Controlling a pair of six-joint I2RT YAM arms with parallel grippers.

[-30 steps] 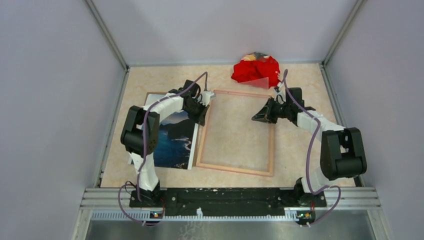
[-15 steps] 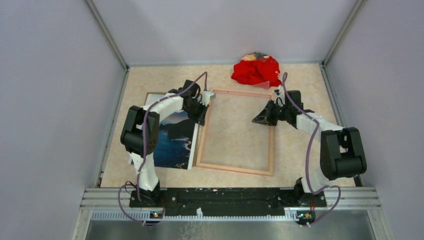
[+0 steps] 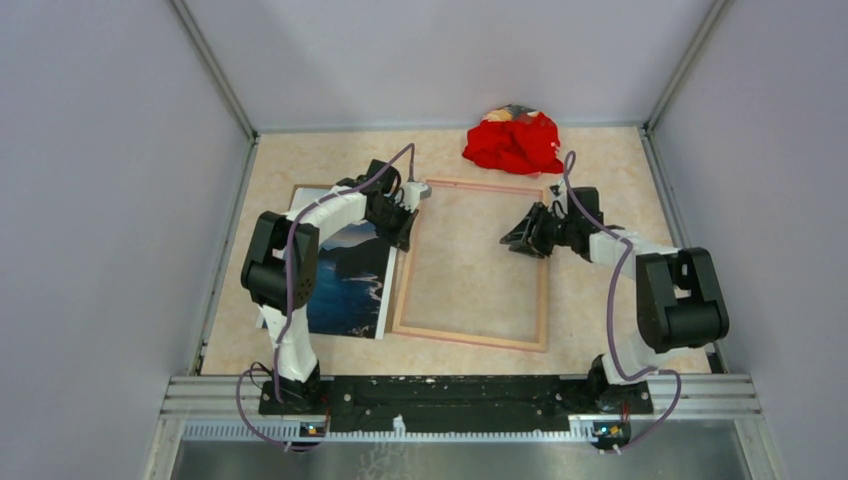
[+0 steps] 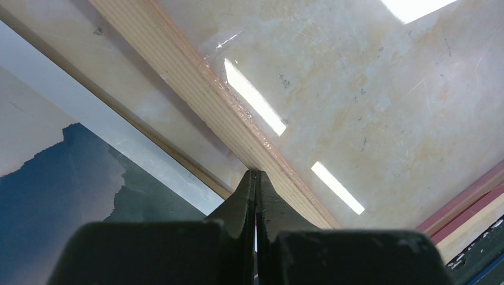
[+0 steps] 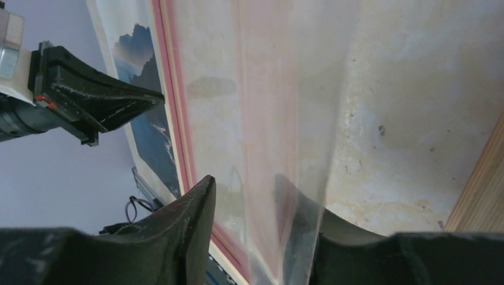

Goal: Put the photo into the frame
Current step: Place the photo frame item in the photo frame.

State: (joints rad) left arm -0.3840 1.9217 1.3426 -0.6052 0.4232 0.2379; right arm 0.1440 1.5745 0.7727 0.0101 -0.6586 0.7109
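Seascape photo (image 3: 352, 285) lying flat, just left of tan-backed frame (image 3: 470, 338)

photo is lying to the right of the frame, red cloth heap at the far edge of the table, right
No, the photo lies left of the frame, as the top external view shows. The red cloth heap is at the far edge of the table.

Left end effector (image 3: 407, 212) and right end effector (image 3: 516, 239): black. Frame (image 3: 470, 340) between them: light tan wood grain, pink along the edges. Photo (image 3: 352, 285) just outboard of the left one: dark blue sea, near-black cliffs, pale sky, white border. Cloth (image 3: 512, 143) beyond the right one: mostly red, with yellow and grey patches at its far edge. Desk (image 3: 320, 165): beige, marbled.
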